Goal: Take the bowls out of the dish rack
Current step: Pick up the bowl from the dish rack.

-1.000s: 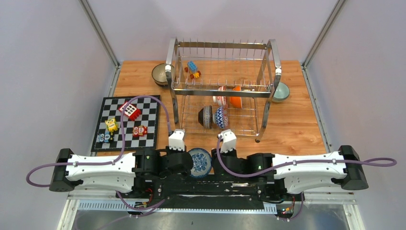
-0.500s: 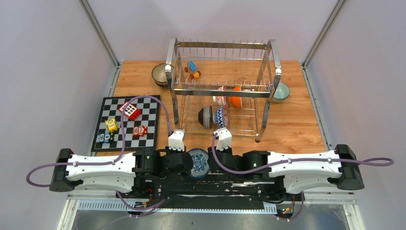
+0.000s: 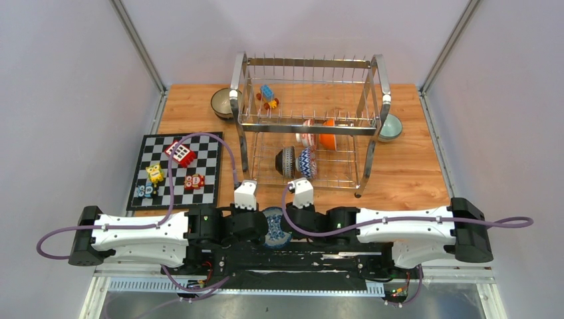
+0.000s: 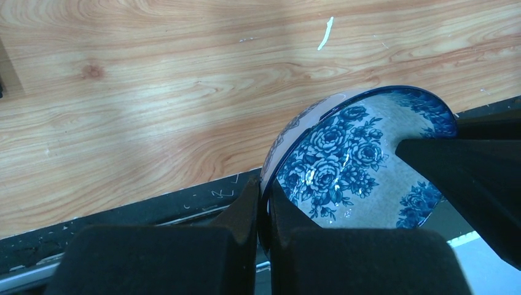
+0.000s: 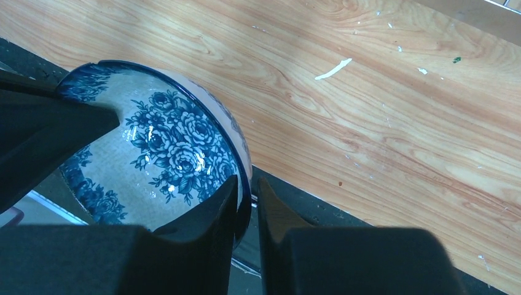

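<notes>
A blue-white floral bowl [image 3: 275,224] hangs between both arms at the near table edge. My left gripper [image 3: 264,223] is shut on its left rim, as the left wrist view shows [image 4: 263,206] with the bowl [image 4: 344,160]. My right gripper [image 3: 287,222] has its jaws narrowed around the opposite rim [image 5: 247,206] of the bowl [image 5: 166,147]. The chrome dish rack [image 3: 372,73] stands at the back. It holds a dark striped bowl [image 3: 286,161], a blue-white zigzag bowl [image 3: 306,162], a red patterned bowl [image 3: 307,133] and an orange bowl [image 3: 327,134].
A speckled brown bowl [image 3: 221,103] sits on the table left of the rack and a mint green bowl [image 3: 390,126] sits right of it. A chequered board [image 3: 209,179] with toy blocks lies at the left. More blocks [image 3: 268,96] lie on the rack's upper tier.
My right arm has slid left and brought its gripper onto the right rim of the blue-white floral bowl. The left arm and the bowl have stayed in place.
</notes>
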Motion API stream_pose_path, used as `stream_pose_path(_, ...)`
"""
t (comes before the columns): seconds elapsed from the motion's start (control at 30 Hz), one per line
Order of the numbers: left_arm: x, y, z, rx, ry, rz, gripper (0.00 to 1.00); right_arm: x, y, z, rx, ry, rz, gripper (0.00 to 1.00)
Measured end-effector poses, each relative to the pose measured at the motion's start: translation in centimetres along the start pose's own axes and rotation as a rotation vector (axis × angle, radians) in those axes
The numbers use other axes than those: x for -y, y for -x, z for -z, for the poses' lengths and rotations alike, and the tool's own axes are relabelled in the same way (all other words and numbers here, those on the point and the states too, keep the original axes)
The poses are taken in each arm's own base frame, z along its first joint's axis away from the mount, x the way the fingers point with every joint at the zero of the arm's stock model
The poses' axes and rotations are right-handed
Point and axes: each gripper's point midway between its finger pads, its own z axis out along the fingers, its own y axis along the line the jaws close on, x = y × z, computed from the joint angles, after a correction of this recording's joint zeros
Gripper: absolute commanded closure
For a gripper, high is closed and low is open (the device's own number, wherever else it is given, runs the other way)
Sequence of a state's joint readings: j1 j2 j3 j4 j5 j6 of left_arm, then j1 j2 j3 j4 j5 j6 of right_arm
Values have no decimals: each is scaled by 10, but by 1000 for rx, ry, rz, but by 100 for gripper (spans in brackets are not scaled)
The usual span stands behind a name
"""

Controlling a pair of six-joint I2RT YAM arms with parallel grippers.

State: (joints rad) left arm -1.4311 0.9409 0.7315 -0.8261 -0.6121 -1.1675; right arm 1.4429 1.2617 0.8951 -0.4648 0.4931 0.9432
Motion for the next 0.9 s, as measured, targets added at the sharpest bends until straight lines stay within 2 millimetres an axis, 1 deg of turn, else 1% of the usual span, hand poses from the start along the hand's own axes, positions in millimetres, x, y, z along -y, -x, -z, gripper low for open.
stream_pose_path(0.1,0,0,0,-2,-2,1,100,-3,-1,-3,-8,-1,0,96)
stream_pose_path(0.17,0,-1,0,-4,0,6,100,-2,0,-4,-4,-7,-10,97)
stream_pose_path(0.2,0,-1,0,-4,0,11,96,-1,1,-5,-3,-10,-14,97)
stream_pose_path(0.23,0,-1,0,-2,0,16,89,-1,2,-5,-2,-11,-17,97)
stream_pose_path(0.3,0,-1,0,-2,-1,19,70,-1,3,-4,-3,-11,-16,97)
stream_pose_path(0.37,1,1,1,4,-11,22,46,1,1,-2,-13,-10,6,97)
stream_pose_path(0.43,3,5,4,18,-30,35,26,7,-2,2,-34,-18,44,98)
stream_pose_path(0.47,3,7,6,22,-39,32,18,11,-3,6,-44,-23,66,97)
stream_pose_path(0.53,3,11,9,37,-62,44,8,18,-3,15,-62,-33,105,97)
stream_pose_path(0.6,3,15,14,57,-90,64,4,29,3,32,-63,-42,132,97)
stream_pose_path(0.67,9,21,20,78,-143,102,4,35,13,45,-41,-44,128,97)
stream_pose_path(0.7,13,25,24,92,-176,128,4,41,19,55,-24,-54,124,97)
stream_pose_path(0.77,7,29,26,119,-177,138,4,61,28,72,1,-97,131,98)
stream_pose_path(0.83,-6,29,24,138,-155,135,3,87,37,90,21,-160,133,98)
stream_pose_path(0.87,-11,27,23,143,-143,129,3,103,45,101,36,-205,127,98)
stream_pose_path(0.9,-15,26,23,145,-134,124,3,113,51,107,50,-239,118,98)
